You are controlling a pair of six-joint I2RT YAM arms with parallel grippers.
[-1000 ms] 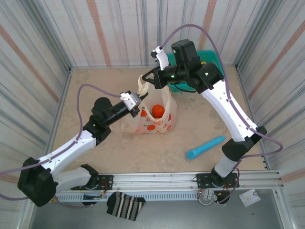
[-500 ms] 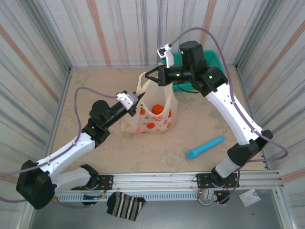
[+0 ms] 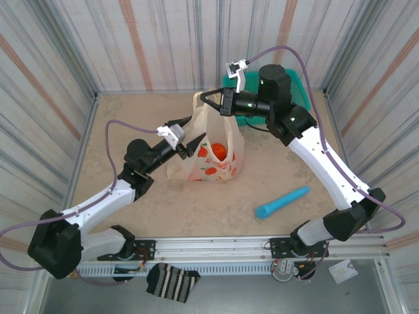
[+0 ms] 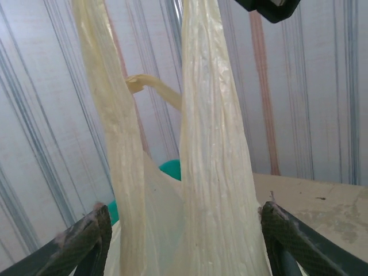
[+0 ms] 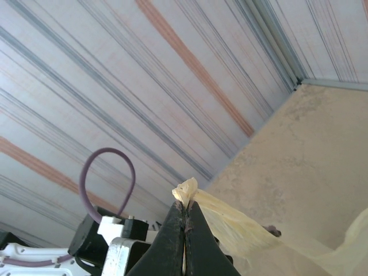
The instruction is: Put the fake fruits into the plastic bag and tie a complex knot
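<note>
The plastic bag (image 3: 211, 160), cream with red-orange citrus prints, stands mid-table with a round (image 3: 220, 152) orange-red fake fruit inside. My right gripper (image 3: 209, 100) hangs above the bag, shut on the tip of a bag handle (image 5: 230, 227), pinched at the right gripper's jaws (image 5: 185, 202). My left gripper (image 3: 185, 134) is open at the bag's left side. In the left wrist view, two taut handle strands (image 4: 215, 149) rise between the left gripper's (image 4: 184, 233) spread fingers (image 4: 86, 238), untouched by either.
A teal mesh basket (image 3: 296, 82) sits at the back behind the right arm. A blue cylindrical stick (image 3: 281, 201) lies on the table at the front right. Striped walls enclose the table on three sides.
My left gripper has opened and let go of the bag's handles. The right gripper, still shut on the handle tip, has moved up and to the right, stretching the handles.
</note>
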